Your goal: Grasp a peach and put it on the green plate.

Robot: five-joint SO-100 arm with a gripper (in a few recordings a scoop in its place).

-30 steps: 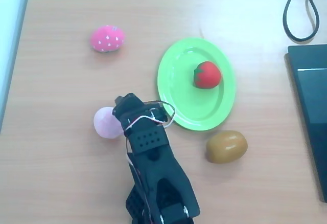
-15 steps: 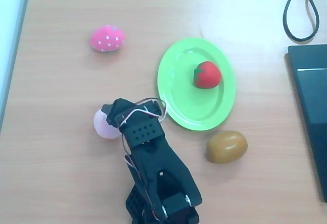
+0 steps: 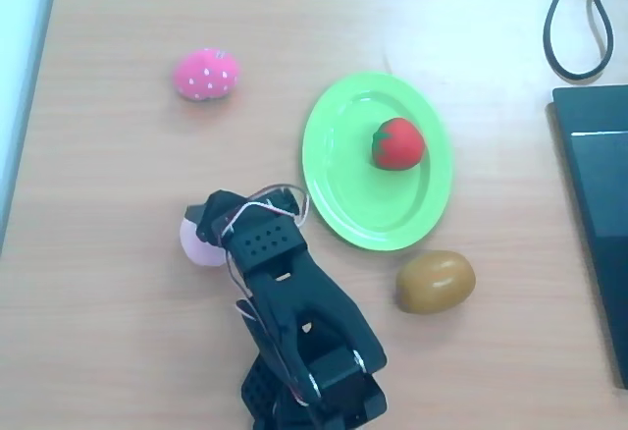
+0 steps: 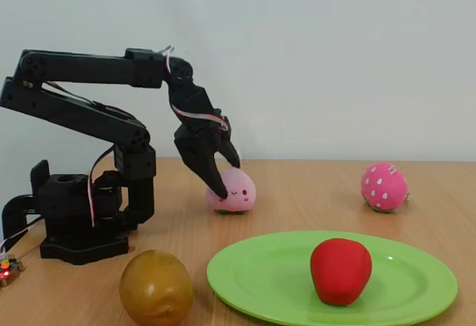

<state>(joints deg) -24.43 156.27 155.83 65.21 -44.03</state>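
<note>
Gripper [image 4: 217, 164] sits on top of the peach [image 4: 236, 190], fingers apart around it by the look of the fixed view, not clamped yet (overhead hides the tips). Peach [image 3: 196, 243] lies on the table at the plate's 8 o'clock, well clear of its rim. Plate [image 3: 339, 194] holds one red strawberry [image 3: 397, 143] at 1 o'clock. After closing, carry toward 2 o'clock.

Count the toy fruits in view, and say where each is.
4. Red strawberry on the green plate; pink strawberry on the table beyond the plate; brown fruit beside the plate's rim; peach at the gripper. None looks hidden.
</note>
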